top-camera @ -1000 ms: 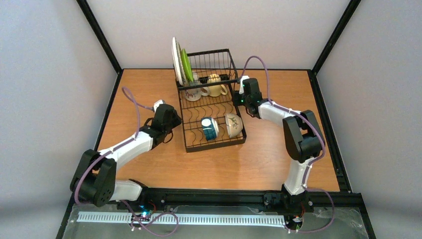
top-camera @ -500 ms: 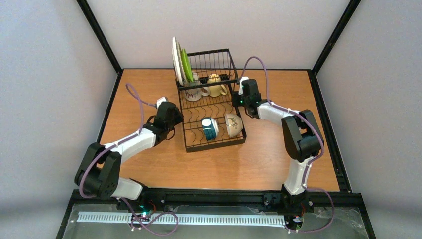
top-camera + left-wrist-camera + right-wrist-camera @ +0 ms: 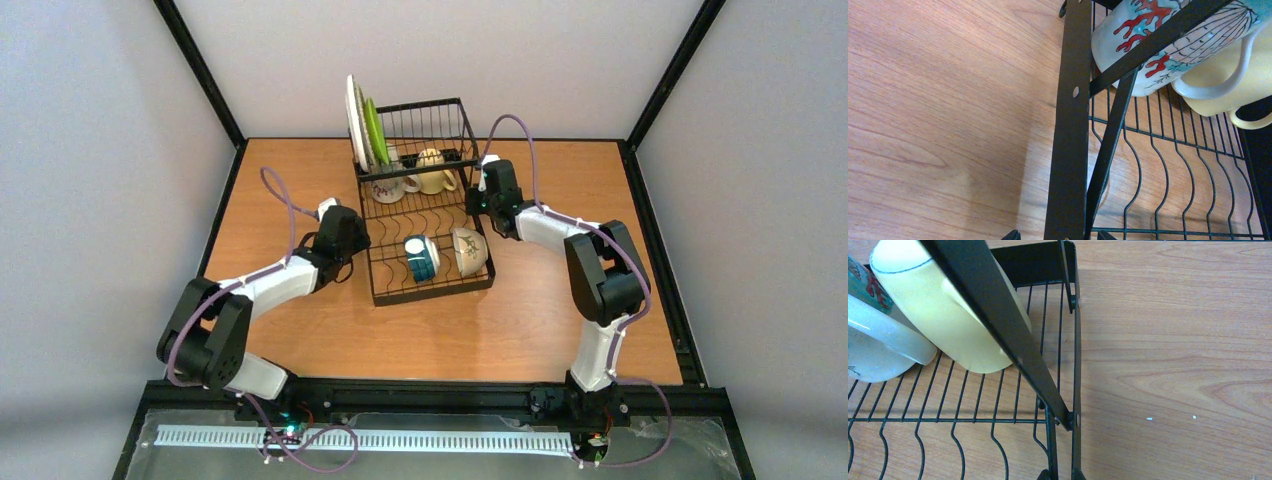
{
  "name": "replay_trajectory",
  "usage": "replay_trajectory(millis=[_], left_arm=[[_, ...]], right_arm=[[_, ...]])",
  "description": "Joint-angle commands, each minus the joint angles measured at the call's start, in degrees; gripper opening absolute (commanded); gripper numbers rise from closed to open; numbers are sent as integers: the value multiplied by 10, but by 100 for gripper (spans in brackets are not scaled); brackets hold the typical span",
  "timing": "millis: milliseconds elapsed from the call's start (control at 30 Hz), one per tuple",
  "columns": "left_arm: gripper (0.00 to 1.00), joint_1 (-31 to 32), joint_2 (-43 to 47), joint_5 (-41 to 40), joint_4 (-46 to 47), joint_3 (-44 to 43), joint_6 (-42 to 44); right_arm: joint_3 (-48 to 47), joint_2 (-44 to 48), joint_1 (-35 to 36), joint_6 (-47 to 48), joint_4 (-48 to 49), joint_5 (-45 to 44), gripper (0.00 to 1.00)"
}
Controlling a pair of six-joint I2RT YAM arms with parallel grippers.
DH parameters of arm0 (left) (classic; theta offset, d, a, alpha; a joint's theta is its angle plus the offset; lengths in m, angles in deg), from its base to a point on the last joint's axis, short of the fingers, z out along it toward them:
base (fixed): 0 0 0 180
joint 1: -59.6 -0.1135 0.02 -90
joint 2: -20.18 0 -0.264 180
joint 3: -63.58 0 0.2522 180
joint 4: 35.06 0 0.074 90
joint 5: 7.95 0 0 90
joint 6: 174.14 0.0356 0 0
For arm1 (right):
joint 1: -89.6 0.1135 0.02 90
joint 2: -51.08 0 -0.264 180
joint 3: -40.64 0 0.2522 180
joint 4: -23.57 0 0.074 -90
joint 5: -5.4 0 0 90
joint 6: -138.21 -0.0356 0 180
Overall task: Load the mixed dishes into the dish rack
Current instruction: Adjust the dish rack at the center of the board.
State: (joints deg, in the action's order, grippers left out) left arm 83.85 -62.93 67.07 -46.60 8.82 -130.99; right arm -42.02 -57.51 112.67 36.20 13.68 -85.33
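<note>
Showing mere slivers, left tool (image 3: 1058, 235) gapes astride the dish rack (image 3: 1070, 125); right tool (image 3: 1060, 474) sits parted at its rim.

Left arm (image 3: 262, 288) and right arm (image 3: 590, 262): white link shells, bulky black joint housings, a purple cable (image 3: 283, 207) looping along each. Left end effector (image 3: 1058, 235) and right end effector (image 3: 1059, 475) have black fingertips.

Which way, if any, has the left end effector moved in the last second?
Yes: the left end effector has edged right and slightly up-frame, closing on the left rail of the dish rack.
</note>
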Motion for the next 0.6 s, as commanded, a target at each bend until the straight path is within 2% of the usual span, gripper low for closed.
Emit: replay_trajectory(millis=[0,567], left_arm=[[86,-1,-10,-8,21,-22,15],[85,-1,-41,11,30,-43,28]], right_arm=[[13,-16,-1,-29,-16,-24,2],[41,11,-1,-89,-62,-118,2]])
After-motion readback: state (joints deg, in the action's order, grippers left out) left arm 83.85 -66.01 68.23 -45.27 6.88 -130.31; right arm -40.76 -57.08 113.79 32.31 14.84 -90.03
